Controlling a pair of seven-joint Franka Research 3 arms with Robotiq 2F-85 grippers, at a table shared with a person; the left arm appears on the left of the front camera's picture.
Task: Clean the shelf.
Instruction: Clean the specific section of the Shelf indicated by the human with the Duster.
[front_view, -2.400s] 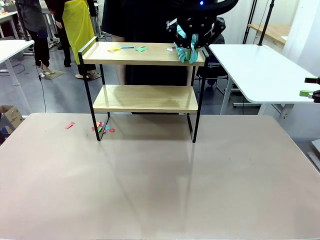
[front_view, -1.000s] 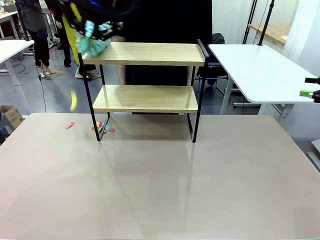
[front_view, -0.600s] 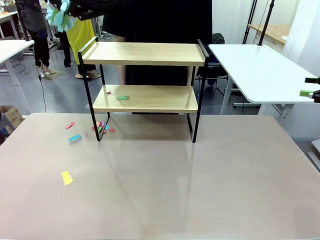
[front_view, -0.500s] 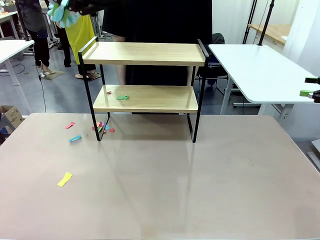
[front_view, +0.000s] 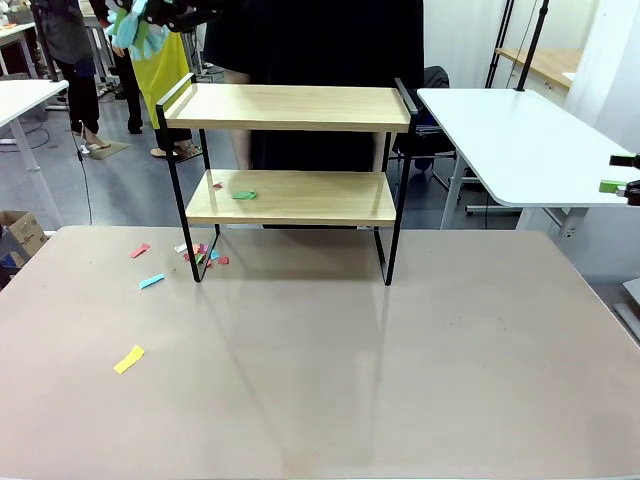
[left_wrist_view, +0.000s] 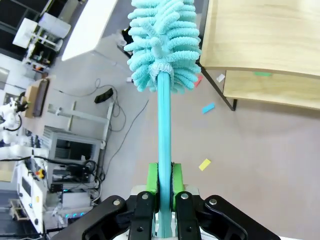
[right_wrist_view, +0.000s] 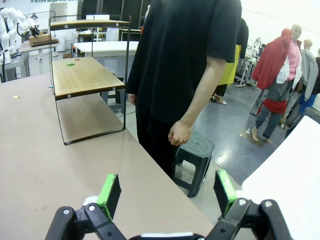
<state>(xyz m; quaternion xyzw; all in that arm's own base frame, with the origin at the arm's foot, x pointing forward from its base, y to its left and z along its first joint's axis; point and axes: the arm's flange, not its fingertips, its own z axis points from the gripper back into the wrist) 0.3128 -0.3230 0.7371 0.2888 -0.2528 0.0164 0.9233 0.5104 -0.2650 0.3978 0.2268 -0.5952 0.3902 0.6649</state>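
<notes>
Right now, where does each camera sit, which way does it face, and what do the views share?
Front view: fixed on the robot's side of the beige table, facing across at the shelf and the person behind it; the duster shows top left.
Left wrist view: above the shelf's end, looking down along the left gripper, shut on the duster's handle.
Right wrist view: low beside the table, looking past the open right gripper at the person and shelf.
Shared: every view shows the shelf.

Probably lab or workshop: white worktables (front_view: 520, 140), electronics rack (left_wrist_view: 70, 160), loose cables (left_wrist_view: 116, 112) on grey floor (front_view: 130, 185).
</notes>
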